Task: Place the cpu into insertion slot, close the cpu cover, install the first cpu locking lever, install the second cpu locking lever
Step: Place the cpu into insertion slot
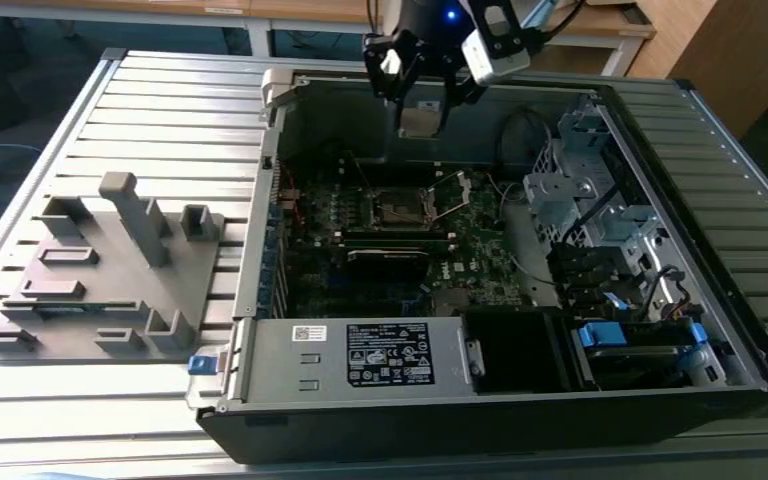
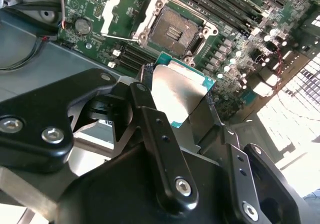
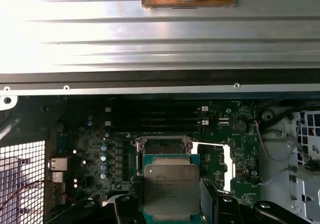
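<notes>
Gripper [image 1: 423, 103] is what I check first from my station: it is closed on the cpu [image 1: 420, 122] and pinches the chip by two opposite edges, so the jaws stand only a chip's width apart. In the second wrist view the gripper [image 2: 177, 103] holds the chip [image 2: 181, 89] with its dull silver face showing between the black fingers [image 2: 150, 129]. The first wrist view gives me the metal top with a green rim around it. I see the chip hanging in the air over the open computer case [image 1: 357, 360], near the case's far wall and clear of the motherboard [image 1: 478, 255] below. The insertion slot [image 1: 400, 206] sits near the middle of that green board, with its dark centre uncovered, and the chip is apart from it, not touching. The cpu cover [image 2: 116, 9] is swung up off the slot and stands tilted on the slot's side toward the exterior view's right. Long black memory slots [image 3: 160, 116] run between the socket and the case wall. The case lies on its side on the slatted metal bench [image 1: 171, 110], and a grey fixture [image 1: 104, 275] rests near the bench's edge at the exterior view's left.
</notes>
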Robot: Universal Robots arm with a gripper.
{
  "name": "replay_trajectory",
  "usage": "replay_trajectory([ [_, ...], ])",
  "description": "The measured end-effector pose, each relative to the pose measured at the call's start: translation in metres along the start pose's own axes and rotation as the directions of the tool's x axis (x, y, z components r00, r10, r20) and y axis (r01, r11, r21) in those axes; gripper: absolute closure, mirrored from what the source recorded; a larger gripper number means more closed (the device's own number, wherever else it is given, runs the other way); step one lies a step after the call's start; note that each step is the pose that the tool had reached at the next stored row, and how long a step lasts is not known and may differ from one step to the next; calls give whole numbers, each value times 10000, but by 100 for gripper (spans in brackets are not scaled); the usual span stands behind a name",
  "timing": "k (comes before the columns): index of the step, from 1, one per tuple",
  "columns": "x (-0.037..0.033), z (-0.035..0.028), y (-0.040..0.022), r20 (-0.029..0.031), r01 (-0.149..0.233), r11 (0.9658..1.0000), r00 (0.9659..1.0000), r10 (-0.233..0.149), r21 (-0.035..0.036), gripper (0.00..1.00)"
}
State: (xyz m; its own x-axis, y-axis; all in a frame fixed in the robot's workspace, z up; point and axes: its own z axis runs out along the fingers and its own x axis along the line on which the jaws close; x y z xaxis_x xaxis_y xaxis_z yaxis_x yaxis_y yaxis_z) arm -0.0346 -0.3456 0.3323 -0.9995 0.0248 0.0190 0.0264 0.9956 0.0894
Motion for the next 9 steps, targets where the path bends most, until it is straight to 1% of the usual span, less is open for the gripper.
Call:
replay_trajectory([
  [5,2,14,-2,0,1,10000,10000,-1,-1,46],
  [8,4,64,-7,6,3,10000,10000,-3,-1,46],
  [9,5,71,-8,6,3,10000,10000,-3,0,46],
])
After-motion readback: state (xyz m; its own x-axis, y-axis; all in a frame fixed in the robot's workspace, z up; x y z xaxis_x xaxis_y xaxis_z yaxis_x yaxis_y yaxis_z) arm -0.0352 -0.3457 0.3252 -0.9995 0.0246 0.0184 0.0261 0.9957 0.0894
